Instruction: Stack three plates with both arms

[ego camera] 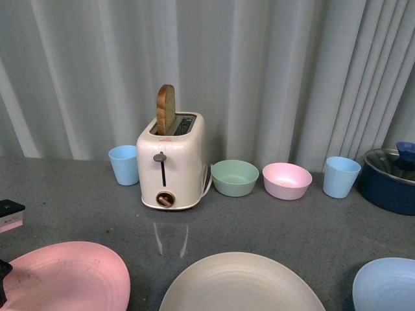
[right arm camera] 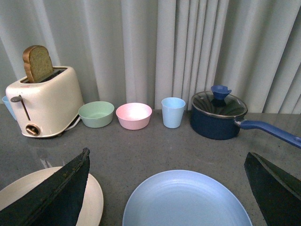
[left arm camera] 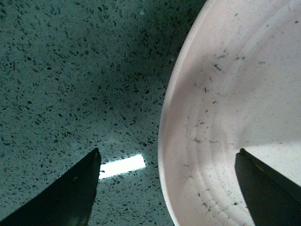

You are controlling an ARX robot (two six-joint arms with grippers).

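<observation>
Front: matte round pink plate [ego camera: 65, 275] at seven o'clock, cream plate [ego camera: 240, 285] at six, blue plate [ego camera: 388, 285] at five, on the speckled counter [ego camera: 292, 227].
Left wrist: left gripper [left arm camera: 168, 151] spread wide, empty, straddling the pink rim.
Right wrist: right gripper [right arm camera: 166, 153] likewise, facing the blue plate.

Along the worktop's [ego camera: 311, 220] near edge lie the pink plate [ego camera: 68, 275], cream plate [ego camera: 240, 285] and blue plate [ego camera: 389, 285], apart, with bare strips between them. Behind them a bare band runs the full width. The far edge is crowded: blue cup [ego camera: 123, 164], toaster [ego camera: 172, 162] with a tall bread slice [ego camera: 165, 109], green bowl [ego camera: 235, 177], pink bowl [ego camera: 286, 180], second blue cup [ego camera: 341, 176], and lidded pot [ego camera: 389, 184] toward the far right corner. The left end effector [left arm camera: 167, 188], jaws spread, straddles the pink plate's rim.
</observation>
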